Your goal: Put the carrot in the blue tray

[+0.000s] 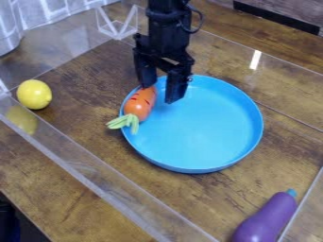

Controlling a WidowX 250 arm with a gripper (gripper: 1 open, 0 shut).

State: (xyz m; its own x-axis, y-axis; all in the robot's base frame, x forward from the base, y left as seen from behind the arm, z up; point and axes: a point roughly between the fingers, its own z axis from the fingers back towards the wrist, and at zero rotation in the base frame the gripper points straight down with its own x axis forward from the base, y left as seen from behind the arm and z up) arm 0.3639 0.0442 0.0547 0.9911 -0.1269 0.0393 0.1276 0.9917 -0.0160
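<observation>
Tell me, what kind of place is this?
Probably a robot practice table in a lab, not a real kitchen. The food looks like toys: a carrot on the edge of a blue tray, a lemon, an eggplant. A black gripper hangs open above the wooden table.

Inside the blue tray [209, 142], most of the floor lies bare and reachable from above. On its left rim the carrot [136, 106] lies across the edge, with the open end effector [163, 89] just above it. The lemon [34, 94] and eggplant [266, 222] sit well apart from the tray.
</observation>
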